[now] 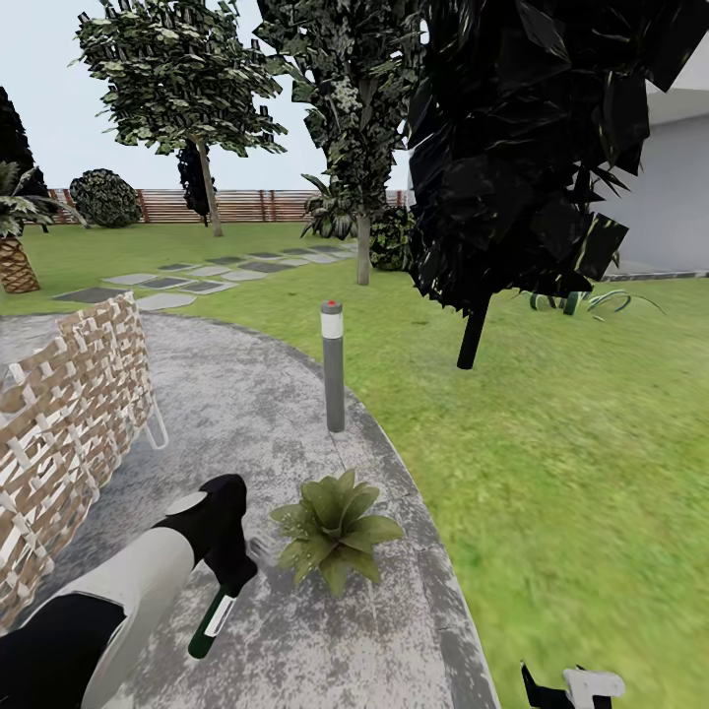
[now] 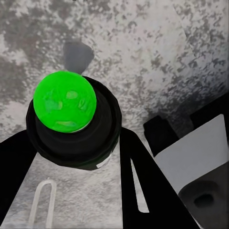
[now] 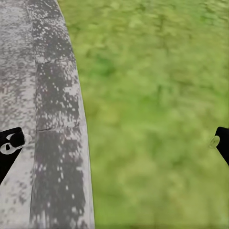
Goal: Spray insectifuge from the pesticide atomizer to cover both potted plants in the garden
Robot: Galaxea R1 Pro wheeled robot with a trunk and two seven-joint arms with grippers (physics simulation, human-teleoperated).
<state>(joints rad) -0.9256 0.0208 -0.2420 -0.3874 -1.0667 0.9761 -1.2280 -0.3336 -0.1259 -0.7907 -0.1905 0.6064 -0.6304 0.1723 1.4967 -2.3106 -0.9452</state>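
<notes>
The pickup looks done: the left gripper (image 1: 228, 569) is clamped on the pesticide atomizer (image 1: 213, 618), which hangs below it over the patio (image 1: 246, 414). Spraying remains. One potted plant (image 1: 335, 532) sits just beside, at 3 o'clock of the gripper. The right gripper (image 3: 114, 143) is spread wide over the lawn (image 1: 551, 443) edge.

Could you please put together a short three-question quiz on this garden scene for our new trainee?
1. True or false: the left gripper holds the pesticide atomizer.
2. What stands on the paving just beyond the potted plant? A) a watering can B) a grey bollard lamp C) a bucket
3. Fill in: the right gripper hangs open over the patio edge and the ____.

Key: 1 true; 2 B; 3 lawn.
</notes>
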